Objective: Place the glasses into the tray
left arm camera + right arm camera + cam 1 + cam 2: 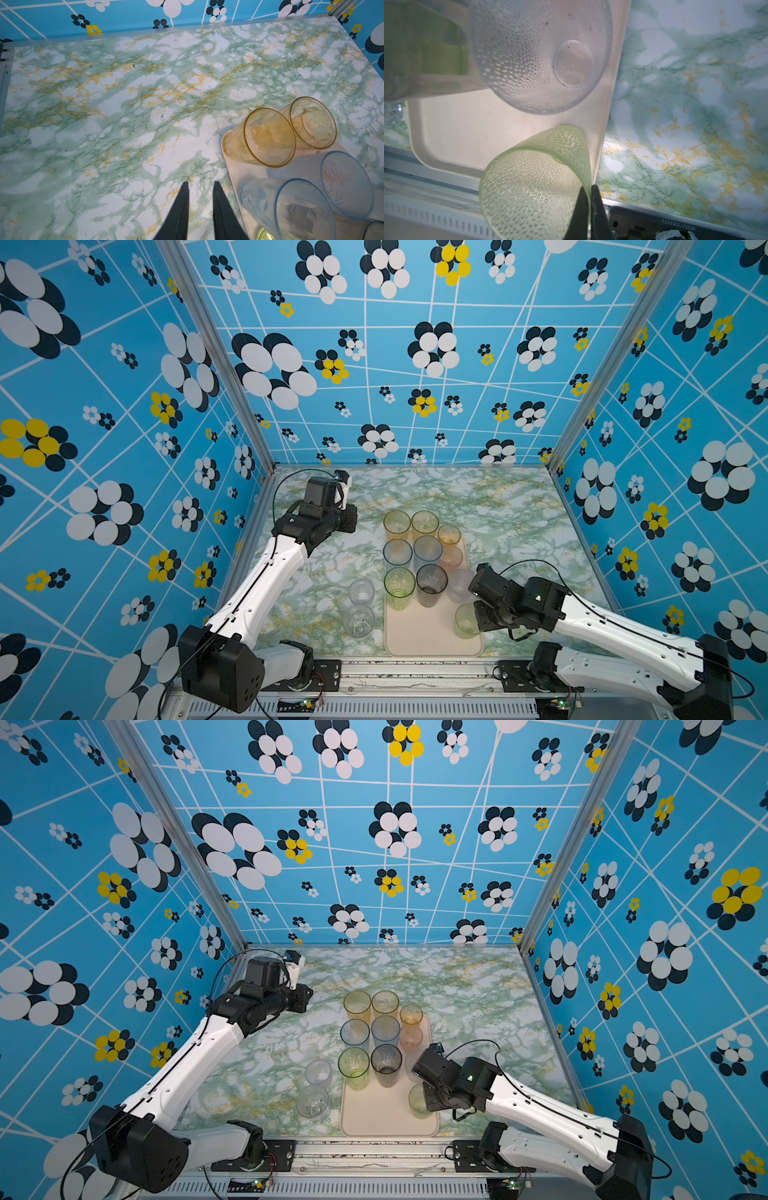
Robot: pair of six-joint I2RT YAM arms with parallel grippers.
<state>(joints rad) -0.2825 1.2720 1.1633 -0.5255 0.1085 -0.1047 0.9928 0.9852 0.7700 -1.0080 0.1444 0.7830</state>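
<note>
Green glass [533,182]: upright, rim wall pinched by R gripper [588,188], base prob. just inside tray [467,128] right rim; L gripper [200,184] narrow, empty, beside tray's far-left corner.

Arm links [278,572]: white shells, small screw holes.
Joints [220,672]: black housings.
Cables [536,560]: thin, black.
Left gripper [201,184]: black, tapered.

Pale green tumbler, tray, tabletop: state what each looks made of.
Pale green tumbler: likely translucent plastic, thin wall, moulded dimple texture. Tray: probably matte cream plastic, rounded corners, low rim, no gloss. Tabletop: seems a printed green-and-gold marble film, slightly glossy; the substrate cannot be told.
</note>
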